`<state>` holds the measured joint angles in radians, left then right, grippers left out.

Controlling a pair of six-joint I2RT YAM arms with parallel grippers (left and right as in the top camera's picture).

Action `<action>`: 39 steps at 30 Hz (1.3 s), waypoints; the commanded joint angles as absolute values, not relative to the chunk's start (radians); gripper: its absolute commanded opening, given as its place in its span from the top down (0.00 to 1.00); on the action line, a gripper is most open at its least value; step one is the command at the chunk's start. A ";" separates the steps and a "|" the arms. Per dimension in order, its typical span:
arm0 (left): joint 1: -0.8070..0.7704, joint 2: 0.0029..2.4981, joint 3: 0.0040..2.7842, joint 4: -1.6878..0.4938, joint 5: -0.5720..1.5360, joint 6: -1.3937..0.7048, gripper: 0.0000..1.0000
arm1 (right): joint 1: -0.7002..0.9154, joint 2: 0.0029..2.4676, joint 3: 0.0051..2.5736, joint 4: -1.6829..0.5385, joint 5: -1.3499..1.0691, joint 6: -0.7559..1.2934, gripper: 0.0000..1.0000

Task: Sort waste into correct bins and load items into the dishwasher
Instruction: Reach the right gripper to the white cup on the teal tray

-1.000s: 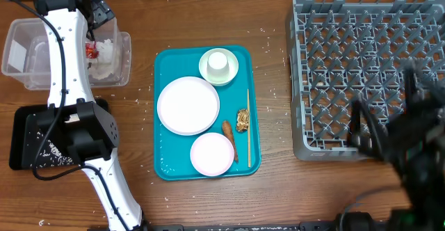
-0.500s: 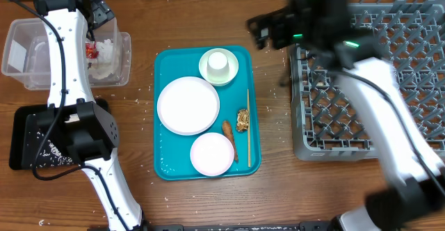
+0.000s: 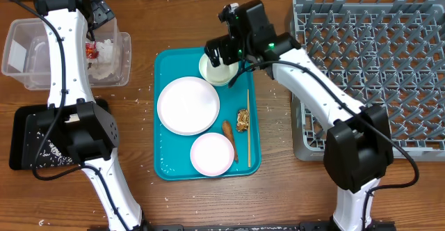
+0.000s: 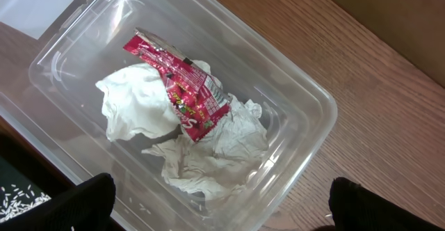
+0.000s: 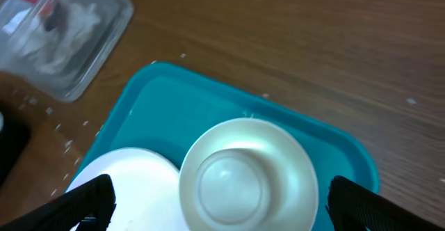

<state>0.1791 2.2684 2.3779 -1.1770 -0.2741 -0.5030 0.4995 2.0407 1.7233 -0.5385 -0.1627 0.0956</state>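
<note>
Red-and-white wrapper (image 4: 182, 85) and crumpled napkin (image 4: 208, 154) lie in the clear tub (image 4: 295, 106) under my left gripper (image 4: 222, 213), whose fingers stand wide apart with nothing between them, so that part of the sorting looks done. Rice grains (image 3: 54, 158) lie in the black tray (image 3: 24, 130). My right gripper (image 5: 229, 210), fingers just as wide and empty, hangs over the cup (image 5: 226, 179) that sits in the bowl (image 5: 295, 154) on the teal tray (image 5: 153, 99). As I judge it, most is left: the carrot stick (image 3: 228, 129) and brown food bit (image 3: 243, 120) are not yet binned, and the large plate (image 3: 188, 105), smaller plate (image 3: 212, 154), bowl and cup all wait, for the dish rack (image 3: 368, 64) shows no dish that I can see
</note>
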 commanded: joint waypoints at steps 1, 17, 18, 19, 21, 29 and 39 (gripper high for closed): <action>0.183 2.251 2.391 -1.174 -0.288 -0.513 0.00 | 0.558 2.043 1.755 -0.525 0.080 0.195 0.00; 0.183 2.251 2.391 -1.175 -0.288 -0.513 0.00 | 0.628 2.143 1.753 -0.547 0.253 0.388 0.00; 0.183 2.251 2.391 -1.174 -0.288 -0.513 0.00 | 0.628 2.150 1.753 -0.550 0.253 0.386 0.00; 0.183 2.251 2.391 -1.174 -0.288 -0.513 0.00 | 0.628 2.156 1.753 -0.561 0.253 0.386 0.00; 0.183 2.251 2.391 -1.174 -0.288 -0.513 0.00 | 0.630 2.169 1.753 -0.570 0.243 0.386 0.00; 0.183 2.251 2.391 -1.174 -0.288 -0.513 0.00 | 0.656 2.188 1.753 -0.562 0.231 0.387 0.00; 0.183 2.251 2.391 -1.175 -0.288 -0.513 0.00 | 0.659 2.224 1.753 -0.550 0.236 0.387 0.10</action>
<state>0.1791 2.2684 2.3779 -1.1774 -0.2741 -0.5030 0.6559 2.2116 1.7321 -0.5613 0.2253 0.3733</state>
